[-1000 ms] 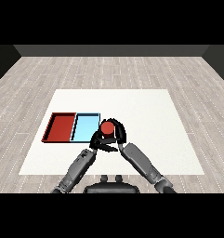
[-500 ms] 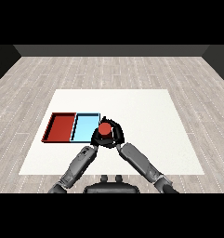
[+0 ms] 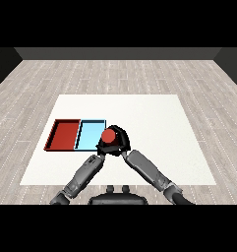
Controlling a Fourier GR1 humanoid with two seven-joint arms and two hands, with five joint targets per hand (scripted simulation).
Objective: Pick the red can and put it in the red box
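Far left on the white table (image 3: 154, 113), a flat rectangular red tray (image 3: 65, 135), touching a light blue tray (image 3: 90, 135) of the same shallow shape. Just right of that, at the blue tray's right edge, a round-topped red can (image 3: 108, 136) wrapped in the curled black fingers of the right hand (image 3: 121, 140). Left hand (image 3: 101, 149) tucked just below the can, finger state impossible to tell.

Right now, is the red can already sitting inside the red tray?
No. The red can is held in the right hand at the near right edge of the light blue tray, while the red tray lies further left.
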